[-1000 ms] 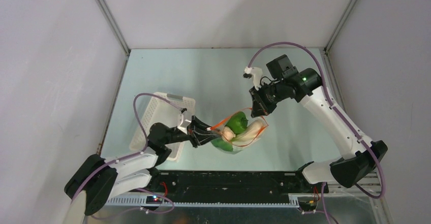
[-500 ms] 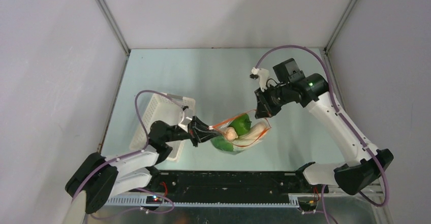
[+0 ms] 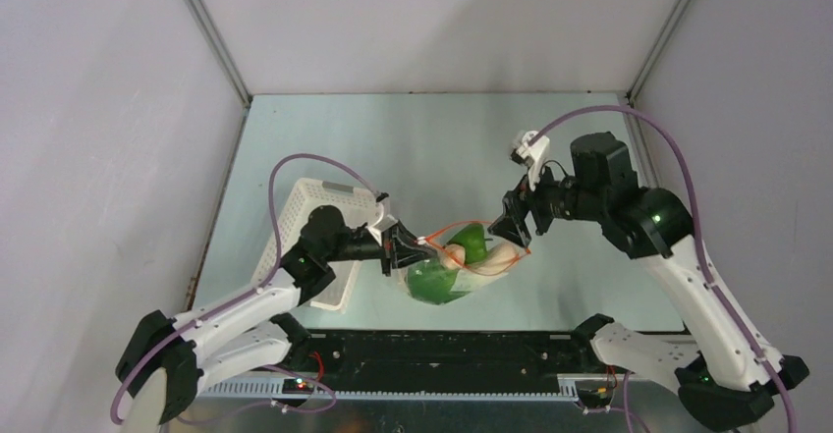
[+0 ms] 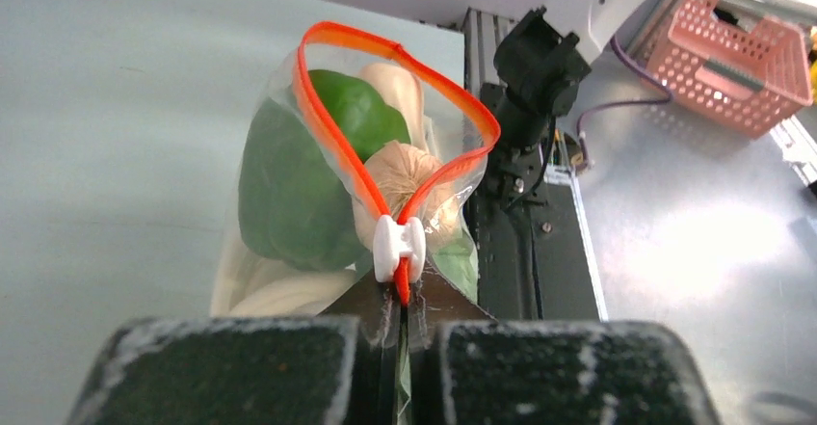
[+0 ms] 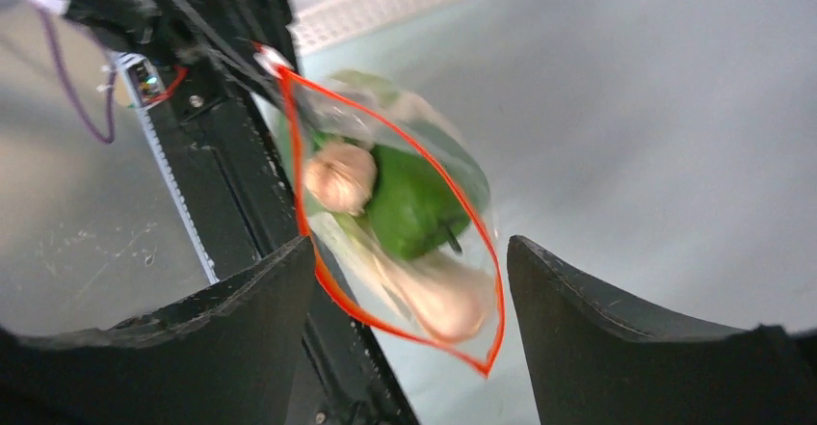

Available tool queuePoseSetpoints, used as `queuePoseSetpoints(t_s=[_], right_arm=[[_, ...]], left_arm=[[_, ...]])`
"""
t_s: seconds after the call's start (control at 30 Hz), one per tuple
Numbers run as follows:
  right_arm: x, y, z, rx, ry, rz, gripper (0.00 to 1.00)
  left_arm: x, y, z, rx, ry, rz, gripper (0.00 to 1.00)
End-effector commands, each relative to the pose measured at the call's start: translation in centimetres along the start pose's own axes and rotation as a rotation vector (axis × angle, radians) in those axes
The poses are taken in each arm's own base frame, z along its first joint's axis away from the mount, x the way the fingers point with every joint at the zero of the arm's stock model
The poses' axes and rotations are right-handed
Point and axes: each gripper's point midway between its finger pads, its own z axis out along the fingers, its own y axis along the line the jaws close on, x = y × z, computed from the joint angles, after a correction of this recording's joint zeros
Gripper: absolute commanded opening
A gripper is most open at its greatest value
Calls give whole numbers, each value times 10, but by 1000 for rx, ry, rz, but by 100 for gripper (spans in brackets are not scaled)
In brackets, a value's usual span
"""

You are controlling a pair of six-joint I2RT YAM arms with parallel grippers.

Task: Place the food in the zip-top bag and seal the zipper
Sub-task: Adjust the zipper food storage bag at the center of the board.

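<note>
Left wrist view shows the small clear crinkly zip-top bag (image 4: 252,252) pinched at its near corner by the left gripper (image 4: 397,333). Its jaws are closed on the film just below the white slider (image 4: 398,247) of the red-orange zipper strip (image 4: 332,136), and the mouth gapes in a loop. Inside lie a green bell pepper (image 4: 289,184), a pale lumpy bulb (image 4: 400,170) and a white stalk (image 5: 438,295); no food shows outside. The right gripper (image 5: 409,261) is spread wide astride the mouth's far end, seemingly touching nothing. The bag is near the middle of the pale table's (image 3: 393,148) near edge, just beside the white perforated basket (image 3: 295,222). The film looks thin, limp and slippery, and the load light but shifting. The stiffer strip is probably the best hold.
</note>
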Motion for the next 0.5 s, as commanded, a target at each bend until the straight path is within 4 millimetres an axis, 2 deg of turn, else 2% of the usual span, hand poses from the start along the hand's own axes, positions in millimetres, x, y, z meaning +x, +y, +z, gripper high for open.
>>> queuePoseSetpoints(t_s=[0.0, 0.2, 0.3, 0.47], right_arm=[[-37, 37, 5, -148, -168, -279, 77], [-49, 81, 43, -408, -198, -390, 75], [-51, 89, 59, -459, -197, -398, 72], [-40, 104, 86, -521, -153, -446, 70]], left_arm=[[-18, -11, 0, 24, -5, 136, 0], [-19, -17, -4, 38, 5, 156, 0], [-20, -16, -5, 24, 0, 150, 0], [-23, -17, -6, 19, -5, 154, 0]])
